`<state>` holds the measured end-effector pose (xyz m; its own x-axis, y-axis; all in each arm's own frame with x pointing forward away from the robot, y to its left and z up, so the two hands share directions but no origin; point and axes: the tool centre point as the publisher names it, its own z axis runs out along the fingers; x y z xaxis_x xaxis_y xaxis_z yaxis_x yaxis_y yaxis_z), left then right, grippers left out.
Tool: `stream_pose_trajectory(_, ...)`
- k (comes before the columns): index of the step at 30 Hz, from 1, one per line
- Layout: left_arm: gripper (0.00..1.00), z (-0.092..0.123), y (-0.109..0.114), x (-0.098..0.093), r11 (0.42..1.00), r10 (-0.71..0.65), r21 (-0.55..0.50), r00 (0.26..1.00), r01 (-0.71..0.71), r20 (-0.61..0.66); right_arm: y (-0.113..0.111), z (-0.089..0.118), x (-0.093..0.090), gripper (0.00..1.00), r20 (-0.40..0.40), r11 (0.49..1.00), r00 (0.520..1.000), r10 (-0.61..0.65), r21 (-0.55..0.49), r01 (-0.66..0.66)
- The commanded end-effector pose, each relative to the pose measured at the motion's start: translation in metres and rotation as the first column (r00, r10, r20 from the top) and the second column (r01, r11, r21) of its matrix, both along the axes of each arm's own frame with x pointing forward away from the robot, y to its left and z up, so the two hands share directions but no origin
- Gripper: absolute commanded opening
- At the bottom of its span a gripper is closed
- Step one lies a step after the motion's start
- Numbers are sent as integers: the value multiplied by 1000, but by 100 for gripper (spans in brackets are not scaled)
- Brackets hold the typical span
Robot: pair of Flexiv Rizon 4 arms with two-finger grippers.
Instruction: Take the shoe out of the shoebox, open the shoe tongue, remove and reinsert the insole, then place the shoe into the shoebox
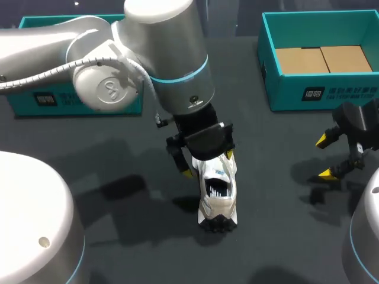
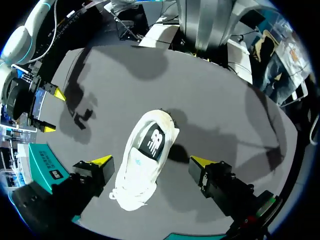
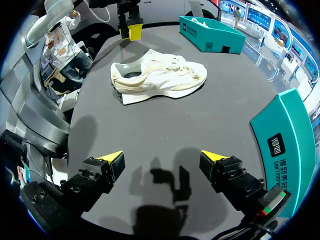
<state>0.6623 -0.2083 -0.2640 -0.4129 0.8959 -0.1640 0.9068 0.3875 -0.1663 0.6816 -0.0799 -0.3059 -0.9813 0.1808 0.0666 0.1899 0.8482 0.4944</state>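
Note:
A white shoe (image 1: 218, 198) with a dark insole stands on its sole on the dark table (image 1: 118, 177), near the middle. My left gripper (image 1: 209, 164) hangs right above it. In the left wrist view the shoe (image 2: 147, 165) lies between the fingers of this gripper (image 2: 150, 161), which is open, and neither yellow tip touches it. My right gripper (image 1: 324, 157) is open and empty, low over the table at the right. From the right wrist the shoe (image 3: 160, 75) shows side-on, well ahead of that gripper (image 3: 162, 160). The teal shoebox (image 1: 320, 92) at the back right has a cardboard floor.
A second teal box (image 1: 35, 100) sits at the back left, mostly hidden by my left arm; the right wrist view shows this box (image 3: 210, 32) with something white inside. A flat white piece (image 3: 135, 97) juts out beside the shoe's sole.

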Motion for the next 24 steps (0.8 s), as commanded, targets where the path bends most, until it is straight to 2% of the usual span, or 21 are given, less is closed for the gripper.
stream_pose_trajectory(1,100,1,-2,1,999,35,11,999,-35,-8,1,0,-1,100,1,1000,1000,-2,-3,2)
stream_pose_trajectory(2,100,1,-2,1,999,35,11,999,-35,-8,1,0,-1,100,1,1000,1000,-2,-3,2)
stream_pose_trajectory(5,100,0,-5,-10,958,281,64,959,-279,-35,1,0,-1,100,1,1000,1000,-2,-3,2)
stream_pose_trajectory(6,100,0,-7,-15,927,370,86,929,-366,-32,1,0,-1,100,1,1000,1000,-2,-3,2)
stream_pose_trajectory(8,100,5,-9,-23,801,576,161,815,-577,56,1,0,-1,100,1,1000,1000,-2,-3,2)
stream_pose_trajectory(9,100,10,-8,-27,776,598,149,790,-613,134,1,0,-1,100,1,1000,1000,-2,-3,2)
stream_pose_trajectory(19,100,10,-8,-27,776,598,149,790,-613,134,1,0,-1,100,1,1000,1000,-2,-3,2)
stream_pose_trajectory(24,100,-7,-15,-32,666,722,186,687,-722,83,1,0,-1,100,1,1000,1000,-2,-3,2)
